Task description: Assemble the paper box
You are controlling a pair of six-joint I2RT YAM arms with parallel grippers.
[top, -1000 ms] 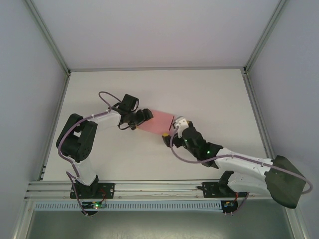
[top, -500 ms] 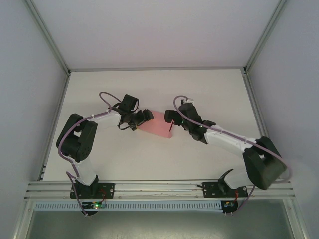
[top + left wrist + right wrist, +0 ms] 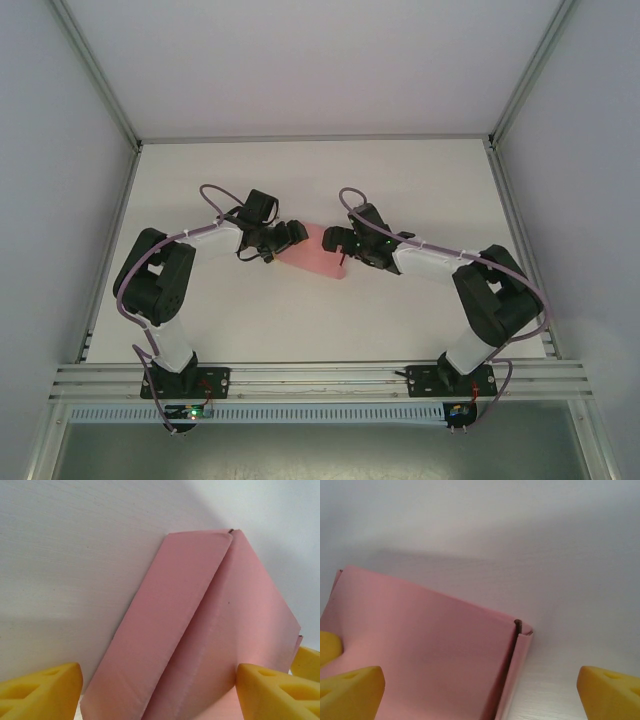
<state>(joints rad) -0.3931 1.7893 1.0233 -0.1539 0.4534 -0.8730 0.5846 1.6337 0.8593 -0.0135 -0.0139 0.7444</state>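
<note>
The pink paper box (image 3: 318,258) lies at the table's middle, folded flat with a long crease running down it (image 3: 200,630). My left gripper (image 3: 288,236) is at its left end. In the left wrist view the box spans the gap of that gripper (image 3: 159,692), the right yellow fingertip is on its top face and the card bows slightly. My right gripper (image 3: 336,240) is at the box's right end and stands open (image 3: 480,692). The box's corner with its narrow side flap (image 3: 517,670) lies between the wide-apart jaws. Its right fingertip (image 3: 610,690) is over bare table.
White table (image 3: 430,180) inside a frame of metal rails, with walls at left, right and back. Both arms reach inward from their bases at the near edge (image 3: 320,380). Purple cables loop over each forearm.
The right arm has shifted sideways and come down lower at the box's right end. The left arm and the box have stayed put.
</note>
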